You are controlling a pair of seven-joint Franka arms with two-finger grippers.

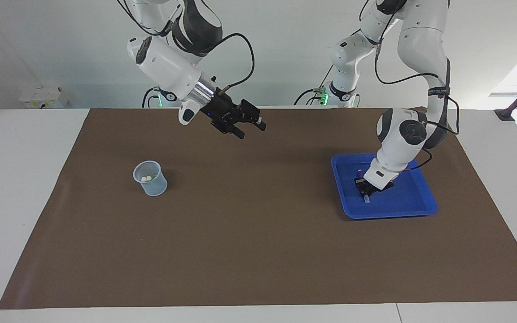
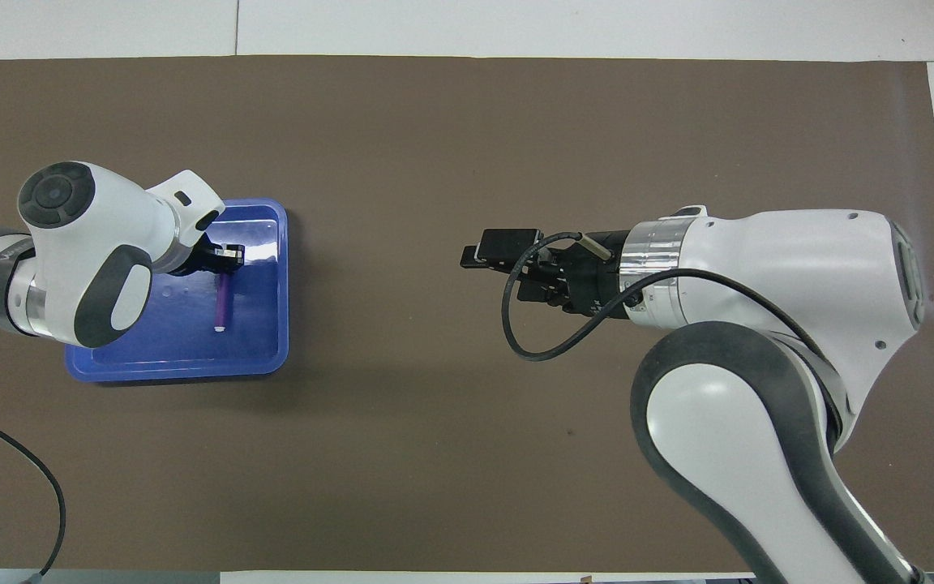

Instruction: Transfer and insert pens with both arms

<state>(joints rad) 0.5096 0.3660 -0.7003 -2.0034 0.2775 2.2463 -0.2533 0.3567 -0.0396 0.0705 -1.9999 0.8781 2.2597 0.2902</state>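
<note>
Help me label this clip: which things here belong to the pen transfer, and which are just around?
Job:
slim purple marker pen in the shallow blue plastic tray
left gripper down over that pen
right gripper, waiting above the mat
pale blue mesh cup holding two pale pen caps

Around:
brown mat

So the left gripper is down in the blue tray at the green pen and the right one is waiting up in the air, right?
Not quite: the pen in the blue tray is purple, not green, as the overhead view shows. The left gripper is down at it, and the right gripper waits in the air.
</note>
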